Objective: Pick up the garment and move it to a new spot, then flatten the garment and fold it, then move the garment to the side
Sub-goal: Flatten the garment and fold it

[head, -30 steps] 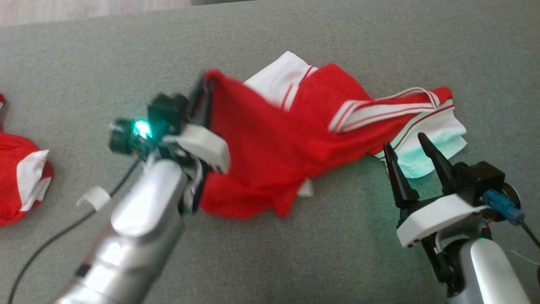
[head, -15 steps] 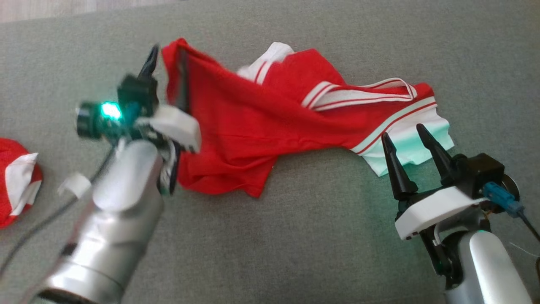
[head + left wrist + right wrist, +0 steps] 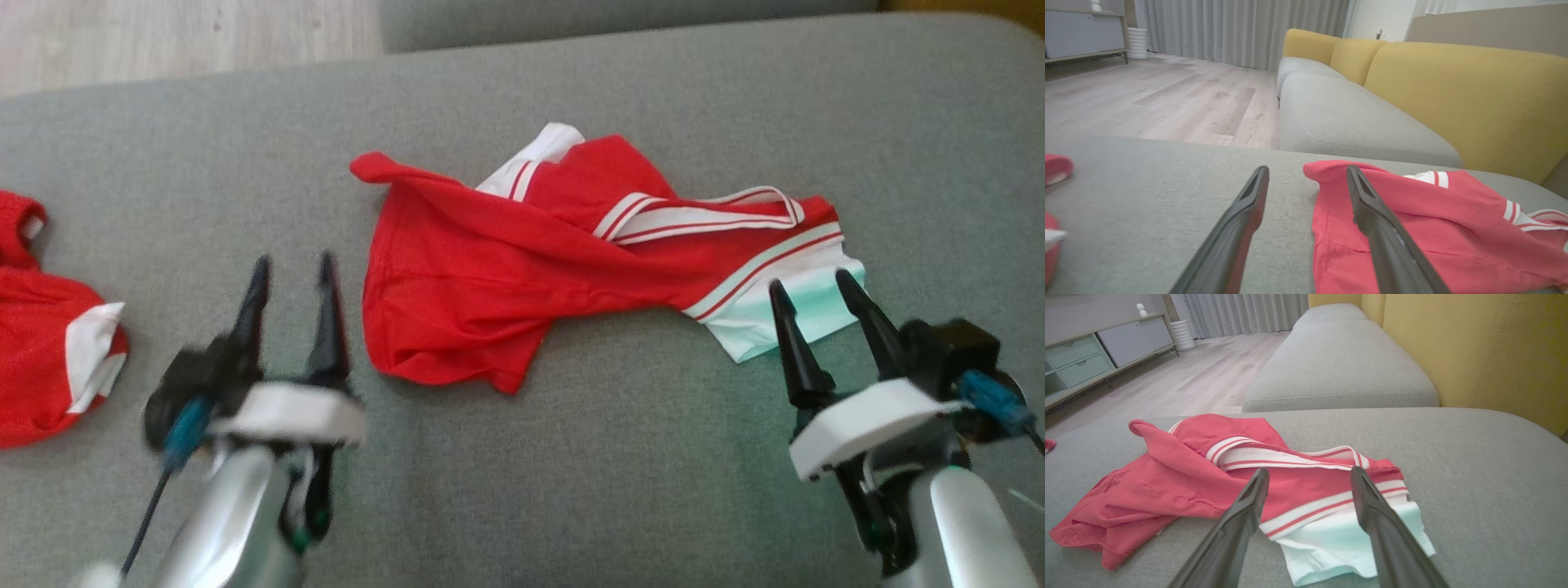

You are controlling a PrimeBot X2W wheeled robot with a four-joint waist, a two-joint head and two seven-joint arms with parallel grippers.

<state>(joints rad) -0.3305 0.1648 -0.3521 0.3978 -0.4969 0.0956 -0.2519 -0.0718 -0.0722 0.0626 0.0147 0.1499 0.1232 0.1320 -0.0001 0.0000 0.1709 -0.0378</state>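
Observation:
The garment (image 3: 506, 269), red with white striped trim and a white sleeve end, lies crumpled across the grey sofa cushion (image 3: 620, 457). My left gripper (image 3: 294, 273) stands open just left of its left edge, holding nothing; in the left wrist view the garment (image 3: 1437, 228) lies behind the right finger (image 3: 1372, 212). My right gripper (image 3: 816, 290) is open too, its fingertips over the white sleeve end (image 3: 784, 322). In the right wrist view the gripper (image 3: 1310, 475) hovers above the garment (image 3: 1208, 477), with the sleeve end (image 3: 1339, 539) between the fingers.
A second red and white garment (image 3: 49, 343) lies at the cushion's left edge. Wooden floor (image 3: 180, 41) runs beyond the far edge. A yellow backrest (image 3: 1474, 94) and another grey seat cushion (image 3: 1347, 118) stand beyond.
My left gripper let go of the garment's left corner, opened and drew back toward me. The garment dropped flat onto the cushion. The head camera shifted a little.

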